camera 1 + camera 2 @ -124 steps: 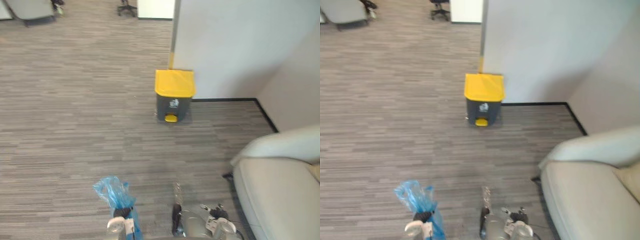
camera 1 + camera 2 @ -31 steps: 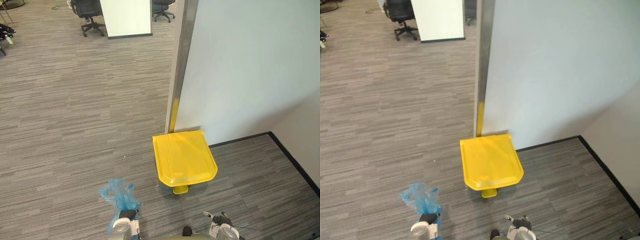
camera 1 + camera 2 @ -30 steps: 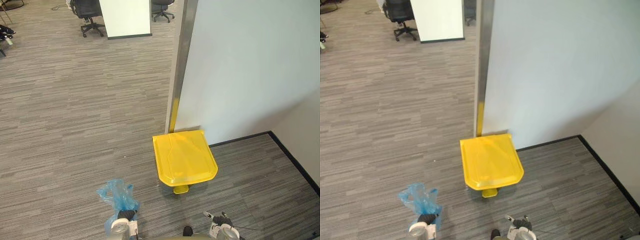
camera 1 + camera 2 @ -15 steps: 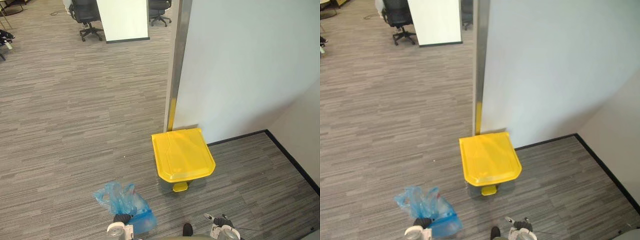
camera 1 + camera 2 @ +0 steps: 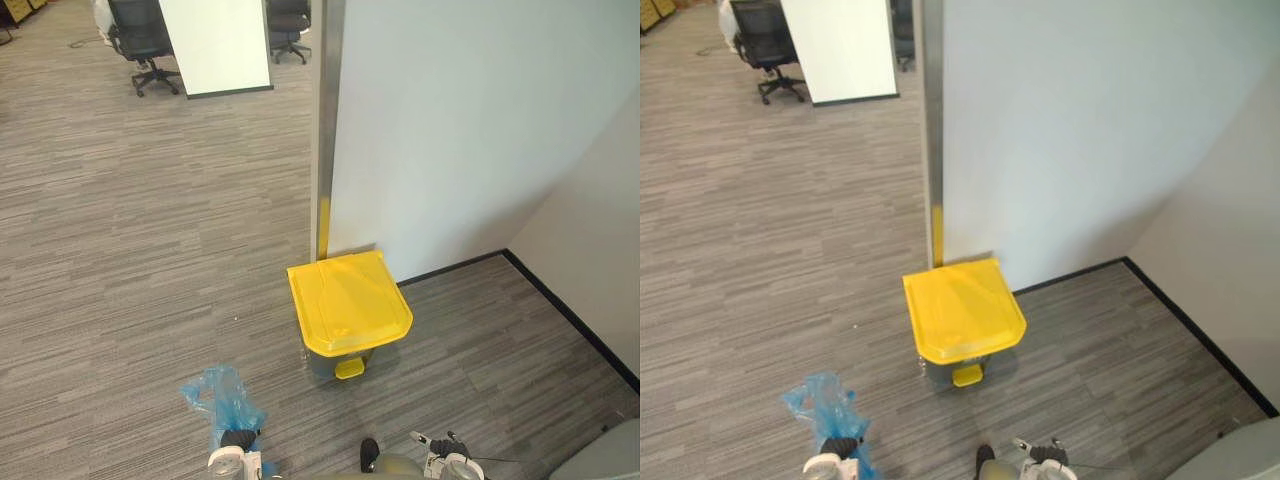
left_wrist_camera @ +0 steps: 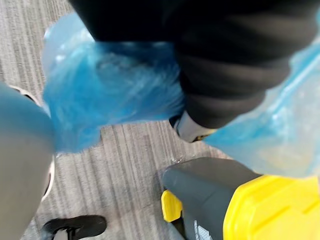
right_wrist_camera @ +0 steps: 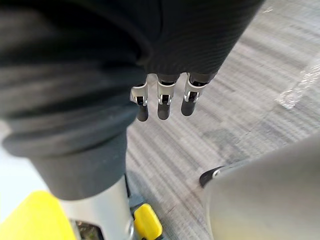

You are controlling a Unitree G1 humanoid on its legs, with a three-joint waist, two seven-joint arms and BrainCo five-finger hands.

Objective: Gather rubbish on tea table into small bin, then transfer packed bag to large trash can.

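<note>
The large trash can, grey with a shut yellow lid [image 5: 348, 300] and a yellow pedal [image 5: 350, 369], stands on the carpet against the wall's corner, just ahead of me. My left hand [image 5: 233, 461], at the lower left, is shut on the neck of a blue plastic bag [image 5: 220, 398], whose crumpled top stands up above it. In the left wrist view the blue bag [image 6: 105, 95] bulges round the hand, close beside the can's grey body [image 6: 210, 190]. My right hand [image 7: 160, 102] hangs low on the right with relaxed fingers, holding nothing.
A white wall with a metal corner post [image 5: 322, 120] rises behind the can, with black skirting [image 5: 570, 310] running right. Office chairs [image 5: 140, 40] and a white panel [image 5: 215, 45] stand far back left. A pale sofa corner [image 5: 612, 455] sits lower right.
The camera has come much nearer the can over four seconds and has lately shifted. The bag's lower part, spread beside my left hand half a second ago, has dropped out of sight.
</note>
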